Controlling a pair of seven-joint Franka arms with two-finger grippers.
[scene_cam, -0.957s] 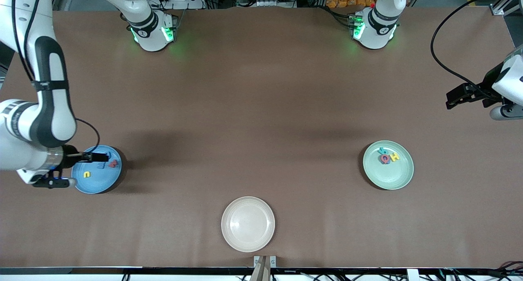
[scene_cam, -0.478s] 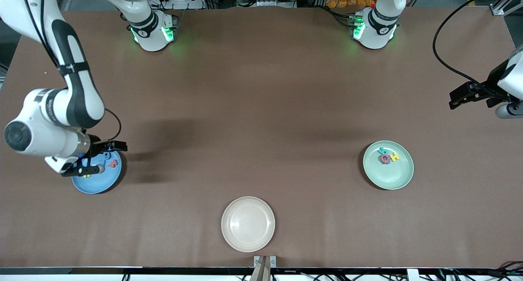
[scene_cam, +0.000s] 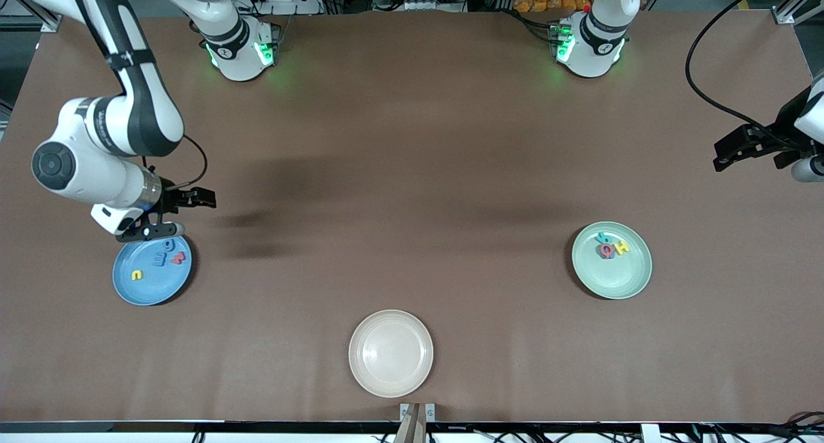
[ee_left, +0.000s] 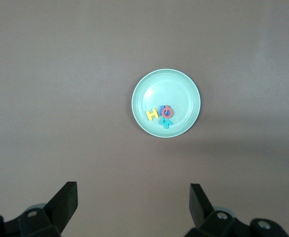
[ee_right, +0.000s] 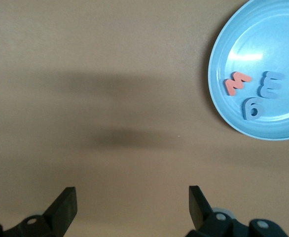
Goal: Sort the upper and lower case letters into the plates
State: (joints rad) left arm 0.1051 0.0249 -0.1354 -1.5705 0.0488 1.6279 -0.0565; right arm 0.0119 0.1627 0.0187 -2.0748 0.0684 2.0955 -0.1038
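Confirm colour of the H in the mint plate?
Yellow H, clearest in the left wrist view.

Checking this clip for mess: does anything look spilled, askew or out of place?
Nothing stands out. The letters lie inside the blue plate and the green plate; the cream plate sits bare, and both open grippers, right and left, hold nothing.

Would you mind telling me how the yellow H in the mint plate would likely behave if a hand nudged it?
The yellow H looks chunky and flat-lying, so it should slide rather than roll. It touches neighbouring letters, so they would probably shift too. The mint plate looks smooth, so probably little grip.
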